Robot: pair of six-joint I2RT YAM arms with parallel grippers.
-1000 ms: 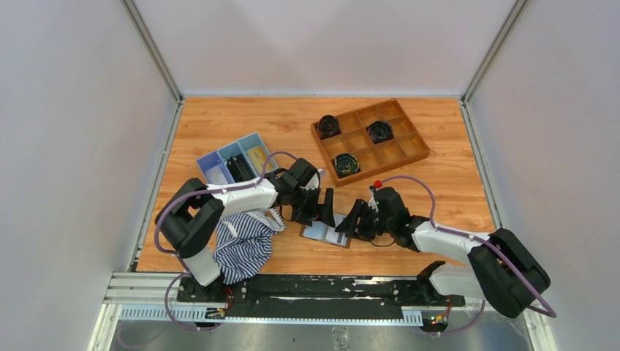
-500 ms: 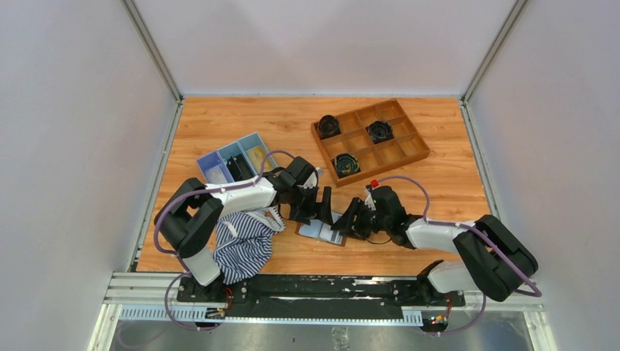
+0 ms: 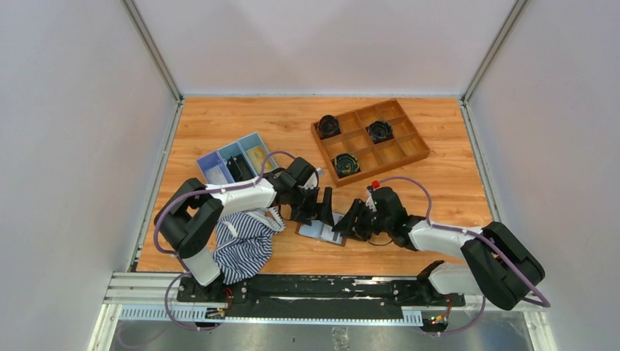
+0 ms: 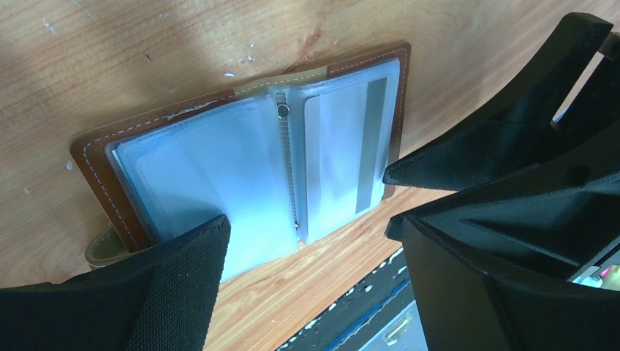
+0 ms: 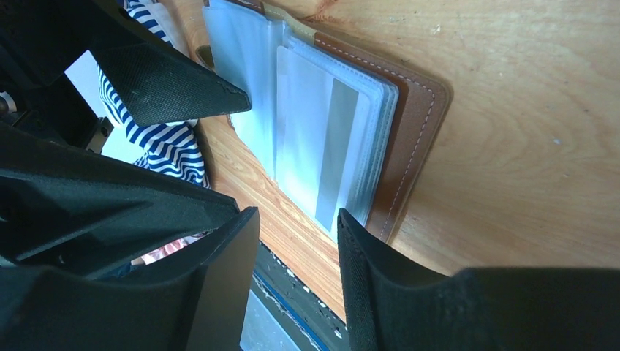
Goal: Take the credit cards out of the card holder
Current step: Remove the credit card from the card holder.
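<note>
holder [image 4: 219,161] open flat, near-centre table [image 3: 439,168] | left gripper [image 4: 307,223] spread, one finger over left page | right gripper [image 5: 296,212] spread at card [image 5: 322,146] edge, gripping nothing | risk: fingers pinch glossy sleeve with card, holder drags along

Card holder [image 4: 248,168]: stitched leather, glossy plastic.

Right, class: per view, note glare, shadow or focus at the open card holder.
Top external: even light, card holder tiny. Left wrist: milky sheen on its sleeves, soft shadow on wood above. Right wrist: dark jaws crowd the bottom, stitching sharp.
</note>
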